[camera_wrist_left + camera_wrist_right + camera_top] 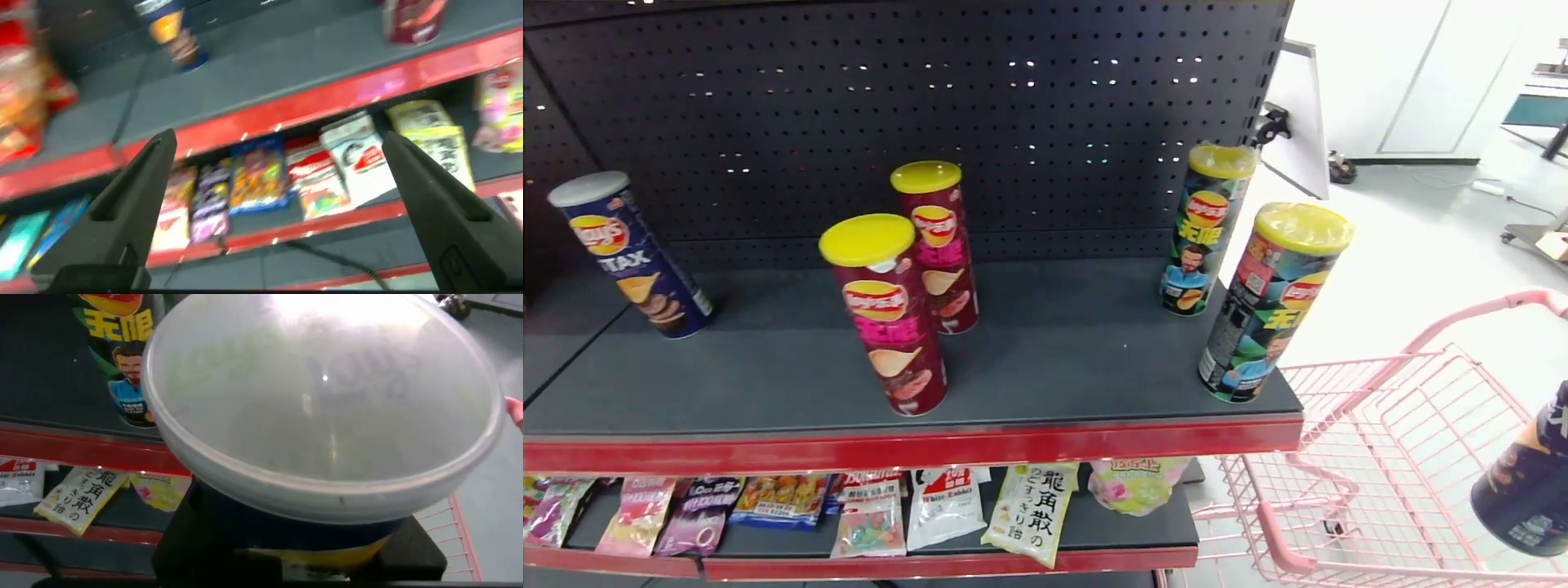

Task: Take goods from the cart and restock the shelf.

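Note:
A dark blue chip can (1525, 482) hangs over the pink cart (1380, 457) at the far right. In the right wrist view its clear lid (323, 400) is close to the camera, and my right gripper (298, 554) is shut on the can body below it. My left gripper (282, 204) is open and holds nothing, facing the lower shelf's snack bags (261, 175). On the upper shelf (1045, 351) stand another dark blue can (625, 257) at the left, two maroon cans (886, 314) (935, 245) in the middle, and two green cans (1209, 229) (1274, 302) at the right.
The upper shelf has a red front lip (915, 447) and a black pegboard back (890, 106). Bare shelf lies between the blue can and the maroon cans, and between the maroon and green cans. Several snack bags (866, 510) fill the lower shelf.

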### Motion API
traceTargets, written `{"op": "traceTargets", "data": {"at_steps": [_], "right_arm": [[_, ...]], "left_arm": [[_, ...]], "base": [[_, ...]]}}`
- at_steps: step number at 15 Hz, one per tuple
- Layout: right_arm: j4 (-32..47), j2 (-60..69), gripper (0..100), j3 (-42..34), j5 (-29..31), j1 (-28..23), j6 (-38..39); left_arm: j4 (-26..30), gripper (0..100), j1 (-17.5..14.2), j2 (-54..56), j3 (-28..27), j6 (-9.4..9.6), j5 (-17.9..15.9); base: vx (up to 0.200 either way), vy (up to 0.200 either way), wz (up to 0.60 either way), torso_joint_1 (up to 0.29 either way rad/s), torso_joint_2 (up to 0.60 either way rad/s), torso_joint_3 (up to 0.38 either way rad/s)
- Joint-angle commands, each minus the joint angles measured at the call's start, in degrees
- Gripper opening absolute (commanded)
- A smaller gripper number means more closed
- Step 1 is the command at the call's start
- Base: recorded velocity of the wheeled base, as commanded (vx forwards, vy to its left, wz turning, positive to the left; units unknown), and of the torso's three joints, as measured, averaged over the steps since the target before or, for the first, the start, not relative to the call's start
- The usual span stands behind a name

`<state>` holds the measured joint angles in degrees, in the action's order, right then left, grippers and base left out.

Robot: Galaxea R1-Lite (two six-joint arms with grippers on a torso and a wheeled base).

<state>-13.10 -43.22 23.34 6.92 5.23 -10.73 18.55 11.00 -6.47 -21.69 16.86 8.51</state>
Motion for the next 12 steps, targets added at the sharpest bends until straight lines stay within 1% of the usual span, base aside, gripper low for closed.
{"op": "traceTargets", "data": {"at_steps": [1,7,9,11,12], "right_arm": [[0.1,-0.4,0,0.0,0.0,0.0,0.0],[0.1,-0.4,0,-0.4,-0.1,0.1,-0.1],[0.1,-0.4,0,-0.8,-0.1,0.1,-0.1],[0.1,-0.4,0,-0.8,-0.1,0.1,-0.1],[0.1,-0.4,0,-0.8,-0.1,0.0,-0.1]], "left_arm": [[0.0,100,-0.1,0.0,0.0,0.02,0.0],[0.1,100,-0.1,0.0,0.0,0.02,0.0],[0.1,100,-0.1,0.1,0.1,1.16,0.0],[0.3,100,-0.1,0.4,0.4,1.33,0.1],[0.3,100,-0.2,0.4,0.5,1.69,0.3]], "base": [[0.0,0.0,0.0,0.0,0.0,0.0],[0.0,0.0,0.0,0.0,0.0,0.0],[0.0,0.0,0.0,0.0,0.0,0.0],[0.0,0.0,0.0,0.0,0.0,0.0],[-0.2,0.0,0.0,0.002,0.0,0.002]]}}
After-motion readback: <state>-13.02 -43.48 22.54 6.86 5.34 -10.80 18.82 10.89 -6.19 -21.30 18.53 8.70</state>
